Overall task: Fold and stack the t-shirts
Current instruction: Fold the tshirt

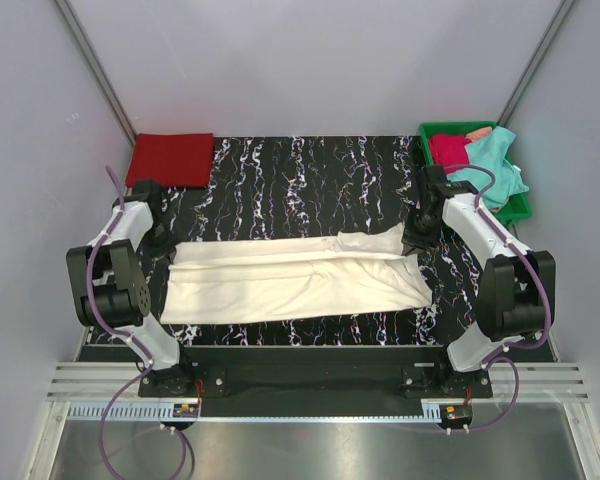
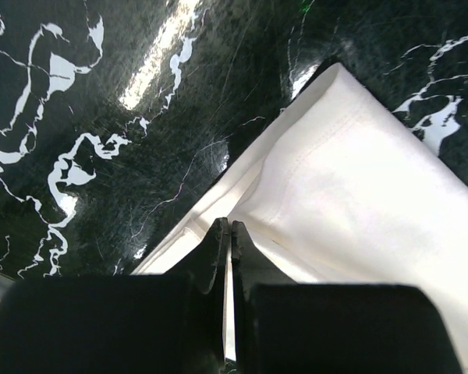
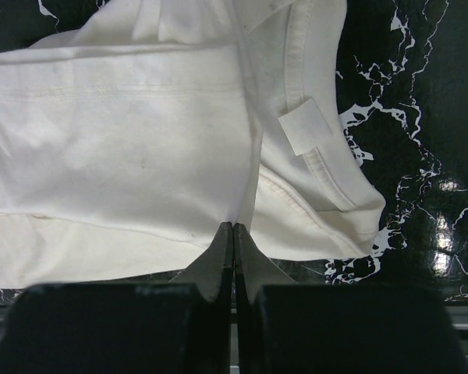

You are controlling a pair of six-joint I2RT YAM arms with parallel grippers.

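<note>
The cream-white shirt (image 1: 295,280) lies in a long folded band across the middle of the table (image 1: 310,170); the left gripper (image 2: 226,231) is closed tight at its left edge, the right gripper (image 3: 234,231) closed tight near the collar; whether either pinches cloth is unclear; a folded red shirt (image 1: 170,158) sits upper left.

Table (image 1: 310,175): black marble-pattern top w/ white veining. Cream-white t-shirt (image 1: 290,280) lies flat across the middle, folded lengthwise into a long strip running L-R, collar end to the right. Red t-shirt (image 1: 170,160) sits folded at the far-left corner, and the green tray (image 1: 521,208) at the far-right corner, both well apart from the cream one.
</note>
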